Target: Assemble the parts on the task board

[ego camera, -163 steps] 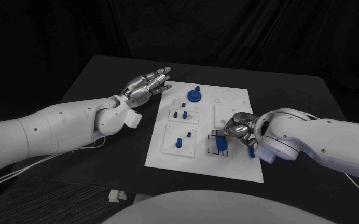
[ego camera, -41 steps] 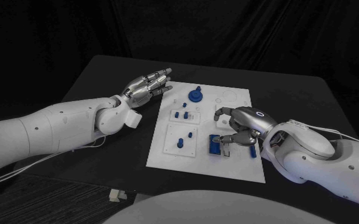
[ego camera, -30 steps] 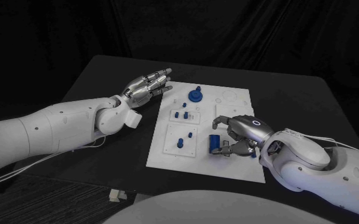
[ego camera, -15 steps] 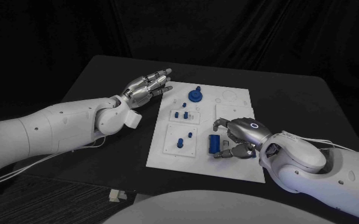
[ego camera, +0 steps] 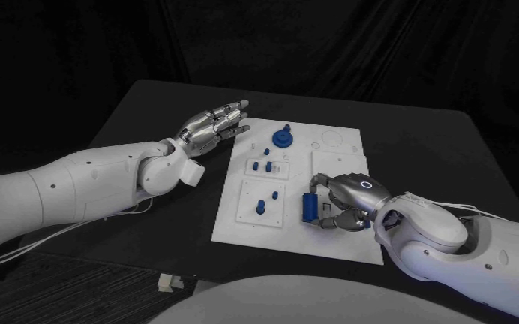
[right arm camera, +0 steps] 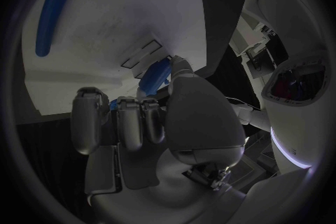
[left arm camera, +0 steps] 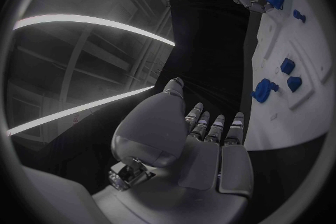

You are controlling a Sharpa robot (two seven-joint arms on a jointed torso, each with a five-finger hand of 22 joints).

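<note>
The right hand [ego camera: 344,202] lay curled on the near right part of the white board [ego camera: 259,235], fingers closed around a blue block [ego camera: 310,205] lying there. The left hand [ego camera: 213,124] hovered open and empty over the bench [ego camera: 151,114] just beside the board's far left corner.

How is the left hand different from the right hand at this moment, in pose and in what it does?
The left hand hangs beside the task board's far left corner with fingers stretched out, holding nothing; the right hand is curled over the board's near right part. The left hand touches no part, while the right hand's fingers grip a blue part lying flat. Both are silver hands on white arms.
</note>
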